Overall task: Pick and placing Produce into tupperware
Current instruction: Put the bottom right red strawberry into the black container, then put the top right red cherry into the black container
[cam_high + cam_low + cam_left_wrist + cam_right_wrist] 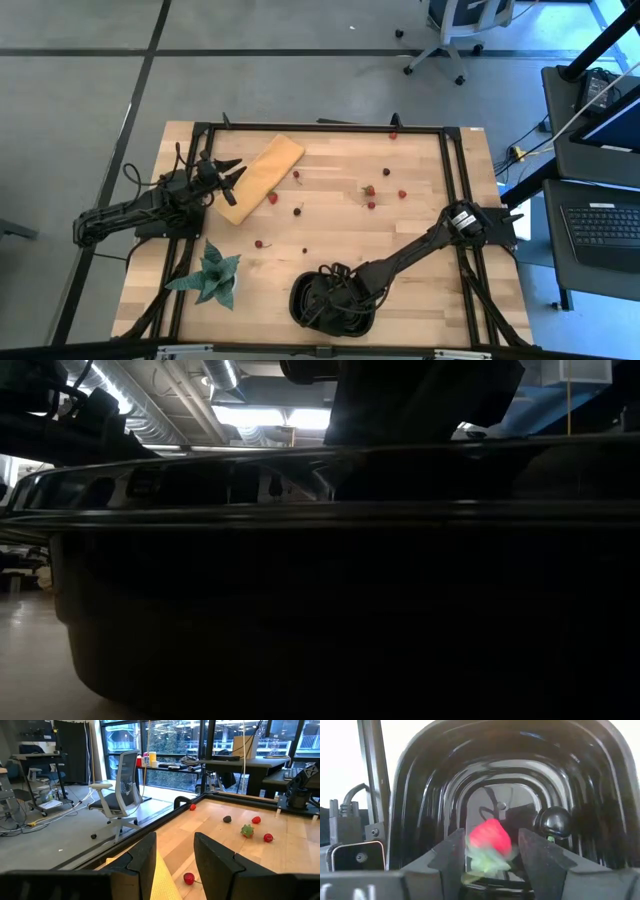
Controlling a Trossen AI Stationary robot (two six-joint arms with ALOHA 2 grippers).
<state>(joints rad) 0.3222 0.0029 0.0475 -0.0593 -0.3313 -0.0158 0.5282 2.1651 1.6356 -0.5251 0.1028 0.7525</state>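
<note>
1. Filling nearly the whole low view, the black tupperware (330, 610) is sitting at the near edge of the tabletop (330, 225), its glossy wall right up against that camera.
2. Reaching down into the tupperware (330, 300), the right arm is holding the right gripper (487, 845) just over the tray's inner compartments. Its fingers are standing apart on either side of a red strawberry (490, 837) with green leaves; the fruit is looking blurred, so to my eye it is slipping free, though I cannot tell whether the fingers are touching it.
3. Waiting at the far left of the tabletop, the left gripper (232, 175) is hovering over the yellow cloth (260, 178), its fingers (142, 862) standing partly apart and holding nothing.
4. Standing near the tupperware, the green spiky plant (210, 275) is playing no part.
5. Lying inside the tray already, one dark berry (555, 821) is resting beside the strawberry.
6. Scattered well apart across the tabletop, loose produce (370, 190) is waiting: several red and dark pieces, so I judge the task at an early stage, with most picks left.
</note>
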